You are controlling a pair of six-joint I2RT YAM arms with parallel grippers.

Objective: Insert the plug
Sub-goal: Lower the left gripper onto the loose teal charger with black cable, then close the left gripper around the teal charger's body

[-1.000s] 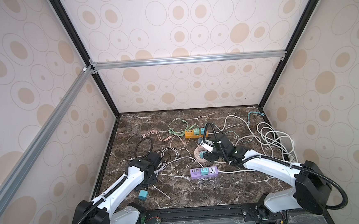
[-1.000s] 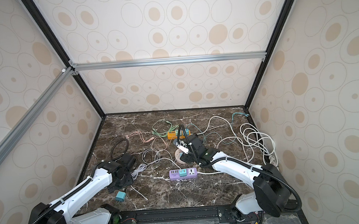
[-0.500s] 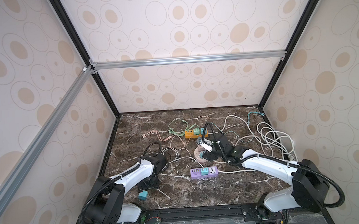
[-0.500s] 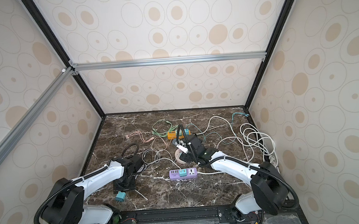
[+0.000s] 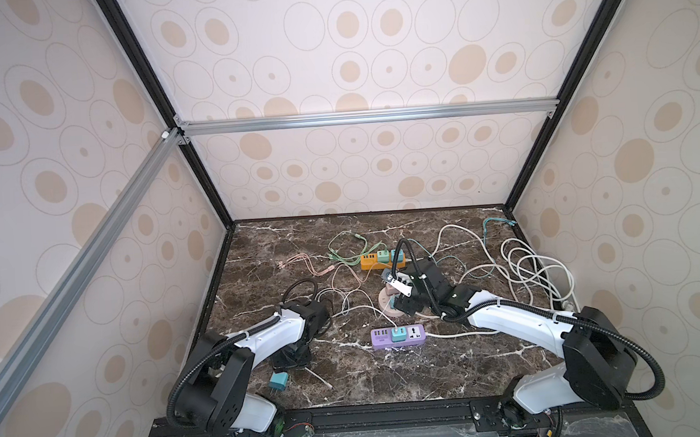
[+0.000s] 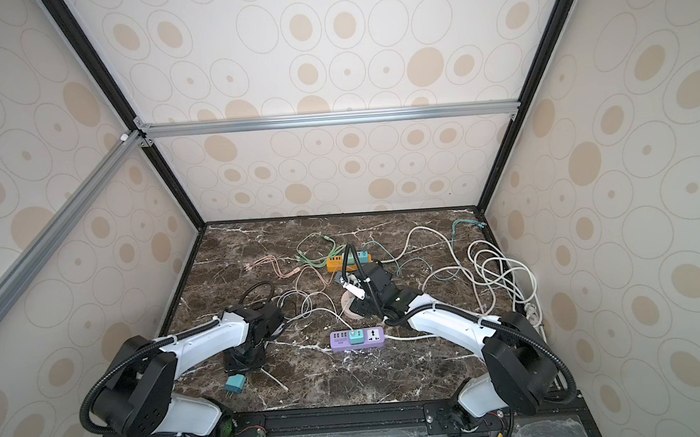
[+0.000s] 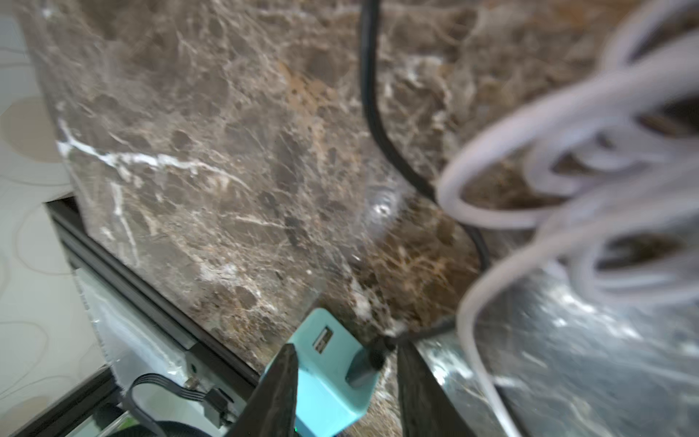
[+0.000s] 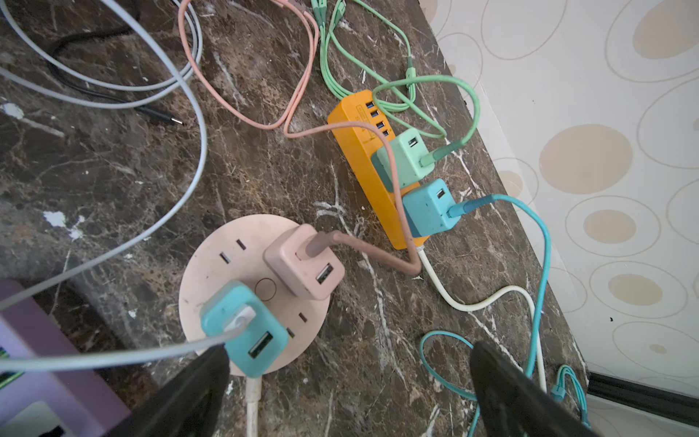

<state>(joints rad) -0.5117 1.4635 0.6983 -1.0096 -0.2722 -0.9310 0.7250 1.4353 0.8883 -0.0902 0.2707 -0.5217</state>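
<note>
The teal plug (image 7: 329, 378) lies on the counter (image 7: 227, 151) between the left fingers (image 7: 280, 389), which are partly spread. One looks to touch its flat side; the opposite one stands just off it, with the tip of a black cable (image 7: 372, 113) in that gap. Small, rigid and smooth, the plug is probably light and apt to skid or twist. It is best pinched on the body's two flat sides, prongs left free. The right fingers (image 8: 189, 393) gape wide above the round pink hub (image 8: 206, 280).
</note>
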